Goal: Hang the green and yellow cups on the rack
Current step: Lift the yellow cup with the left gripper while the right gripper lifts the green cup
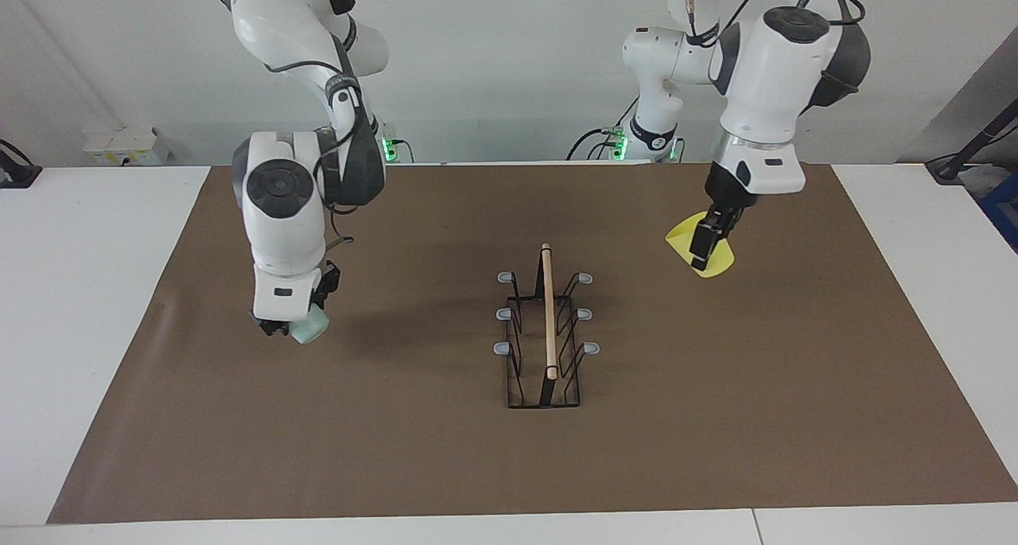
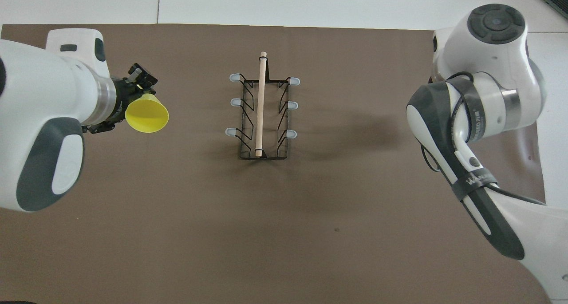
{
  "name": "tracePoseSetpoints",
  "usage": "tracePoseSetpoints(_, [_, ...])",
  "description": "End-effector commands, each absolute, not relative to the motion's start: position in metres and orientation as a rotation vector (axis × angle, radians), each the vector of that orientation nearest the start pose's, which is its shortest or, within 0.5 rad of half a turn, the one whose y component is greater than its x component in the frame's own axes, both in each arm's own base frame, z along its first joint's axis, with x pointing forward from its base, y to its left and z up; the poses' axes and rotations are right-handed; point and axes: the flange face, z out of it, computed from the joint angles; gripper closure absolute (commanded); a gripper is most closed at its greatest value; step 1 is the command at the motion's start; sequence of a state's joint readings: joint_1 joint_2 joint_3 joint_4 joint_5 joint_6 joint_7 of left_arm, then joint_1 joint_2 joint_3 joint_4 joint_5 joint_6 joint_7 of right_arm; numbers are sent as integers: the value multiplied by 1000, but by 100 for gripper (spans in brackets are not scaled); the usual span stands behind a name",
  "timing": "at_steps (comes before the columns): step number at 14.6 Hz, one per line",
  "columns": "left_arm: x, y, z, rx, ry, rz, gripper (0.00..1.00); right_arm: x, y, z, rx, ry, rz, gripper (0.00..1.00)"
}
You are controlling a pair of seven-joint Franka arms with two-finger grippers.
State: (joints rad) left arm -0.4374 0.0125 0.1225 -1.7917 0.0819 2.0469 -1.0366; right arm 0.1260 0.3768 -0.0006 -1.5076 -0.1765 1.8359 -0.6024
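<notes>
The rack (image 1: 547, 334) stands at the middle of the brown mat, its wooden rod along the top and all prongs bare; it also shows in the overhead view (image 2: 262, 113). My right gripper (image 1: 288, 326) is shut on the pale green cup (image 1: 312, 328) and holds it low over the mat toward the right arm's end. In the overhead view the arm hides this cup. My left gripper (image 1: 705, 252) is shut on the yellow cup (image 1: 693, 243), tilted, high over the mat toward the left arm's end. The yellow cup's open mouth shows in the overhead view (image 2: 147, 114).
The brown mat (image 1: 716, 434) covers most of the white table (image 1: 79, 306). A small white box (image 1: 127, 145) sits at the table's edge nearest the robots, toward the right arm's end. Cables run by both arm bases.
</notes>
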Motion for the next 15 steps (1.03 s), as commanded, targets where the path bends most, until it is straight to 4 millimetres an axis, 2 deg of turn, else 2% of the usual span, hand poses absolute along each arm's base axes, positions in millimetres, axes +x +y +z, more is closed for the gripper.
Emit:
tracePoseSetpoints(1, [531, -209, 545, -3017, -991, -560, 100, 659, 70, 464, -2947, -1127, -66, 100])
tracePoseSetpoints(4, [509, -237, 527, -3018, -912, -836, 100, 663, 74, 477, -2820, -902, -305, 100])
tracePoseSetpoints(7, [495, -251, 518, -3001, -767, -975, 100, 661, 83, 486, -2698, -740, -453, 100])
tracePoseSetpoints(9, [486, -264, 507, -2946, -716, -1121, 100, 652, 85, 485, -2616, -636, -541, 100])
tracePoseSetpoints(12, [468, -287, 479, -2822, -720, -1329, 100, 633, 82, 484, -2439, -535, -681, 100])
tracePoseSetpoints(14, [457, -300, 470, -2762, -714, -1382, 100, 622, 80, 481, -2311, -513, -781, 100])
tracePoseSetpoints(15, [454, -309, 453, -2713, -657, -1398, 100, 618, 81, 482, -2241, -490, -828, 100])
